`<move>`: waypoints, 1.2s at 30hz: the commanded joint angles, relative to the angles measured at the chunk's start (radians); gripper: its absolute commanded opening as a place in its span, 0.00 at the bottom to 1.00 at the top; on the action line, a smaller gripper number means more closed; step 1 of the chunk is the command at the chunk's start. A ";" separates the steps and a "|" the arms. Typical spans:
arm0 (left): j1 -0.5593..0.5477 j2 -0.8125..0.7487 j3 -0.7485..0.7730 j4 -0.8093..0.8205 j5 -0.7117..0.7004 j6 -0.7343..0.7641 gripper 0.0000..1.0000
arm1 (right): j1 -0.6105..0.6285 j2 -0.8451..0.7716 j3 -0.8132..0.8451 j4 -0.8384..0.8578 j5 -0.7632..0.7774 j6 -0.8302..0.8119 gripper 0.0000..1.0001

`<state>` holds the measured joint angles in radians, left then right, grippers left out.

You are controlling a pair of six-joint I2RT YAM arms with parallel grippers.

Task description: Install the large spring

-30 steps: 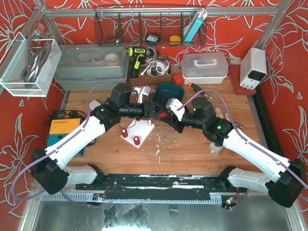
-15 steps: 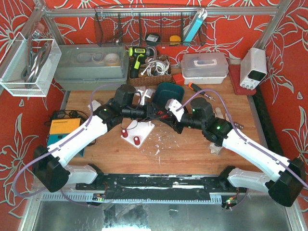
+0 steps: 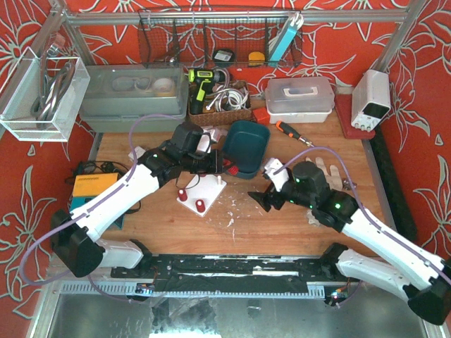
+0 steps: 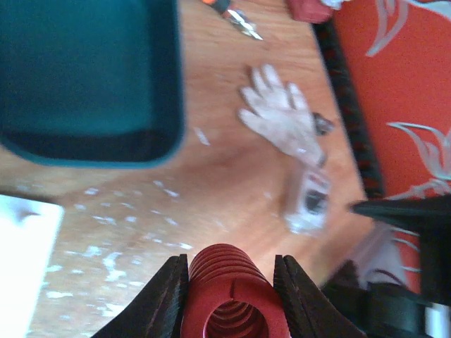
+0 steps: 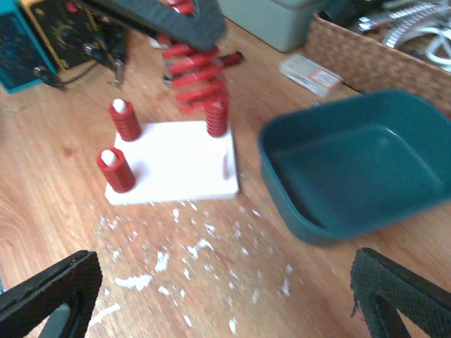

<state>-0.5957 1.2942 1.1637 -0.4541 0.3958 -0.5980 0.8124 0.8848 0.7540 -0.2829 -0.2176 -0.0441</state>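
The right gripper [image 5: 225, 303] is now standing wide open and drawing back to the right of the white base plate [image 5: 176, 162], whereas a second ago it was meeting the left gripper [image 4: 231, 282] over the spring. The left gripper alone is clamping the large spring [image 4: 229, 299], holding it just above the plate's far right corner, by the bare white post [image 5: 217, 116] there. The handover is looking finished, so the left arm is facing the seating itself: lining the coil up over its post and lowering it.

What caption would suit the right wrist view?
Left gripper holds the large red spring near the white base; teal tray at right.
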 commanded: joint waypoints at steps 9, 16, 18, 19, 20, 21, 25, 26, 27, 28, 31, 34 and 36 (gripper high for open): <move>-0.014 -0.009 -0.086 -0.019 -0.493 0.254 0.05 | 0.004 -0.188 -0.018 -0.363 0.459 0.440 0.99; -0.032 -0.008 -0.200 0.148 -0.485 0.289 0.05 | 0.004 -0.130 0.030 -0.507 0.477 0.501 0.99; -0.042 0.014 -0.202 0.160 -0.486 0.295 0.05 | 0.004 -0.136 0.027 -0.523 0.483 0.518 0.99; -0.048 0.022 -0.203 0.167 -0.486 0.299 0.05 | 0.004 -0.146 0.024 -0.527 0.486 0.525 0.99; -0.054 0.032 -0.205 0.174 -0.486 0.304 0.05 | 0.003 -0.159 0.014 -0.527 0.488 0.532 0.99; -0.056 0.040 -0.207 0.181 -0.484 0.307 0.05 | 0.004 -0.174 0.006 -0.526 0.490 0.541 0.99; -0.059 0.060 -0.206 0.196 -0.479 0.317 0.05 | 0.003 -0.240 -0.029 -0.513 0.510 0.560 0.99; -0.059 0.066 -0.208 0.198 -0.479 0.319 0.05 | 0.004 -0.252 -0.035 -0.510 0.518 0.562 0.99; -0.059 0.069 -0.211 0.201 -0.480 0.324 0.05 | 0.004 -0.268 -0.041 -0.505 0.522 0.564 0.99; -0.059 0.073 -0.214 0.203 -0.480 0.329 0.05 | 0.003 -0.281 -0.044 -0.501 0.529 0.564 0.99; -0.059 0.086 -0.222 0.215 -0.482 0.340 0.05 | 0.004 -0.300 -0.045 -0.498 0.544 0.563 0.99; -0.059 0.103 -0.223 0.229 -0.478 0.342 0.06 | 0.004 -0.301 -0.038 -0.503 0.550 0.557 0.99; -0.061 0.118 -0.223 0.237 -0.473 0.345 0.06 | 0.003 -0.297 -0.033 -0.507 0.546 0.549 0.99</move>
<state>-0.6502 1.3876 0.9440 -0.2699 -0.0692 -0.2741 0.8127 0.5880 0.7235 -0.7746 0.2951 0.4973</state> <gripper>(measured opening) 0.297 0.989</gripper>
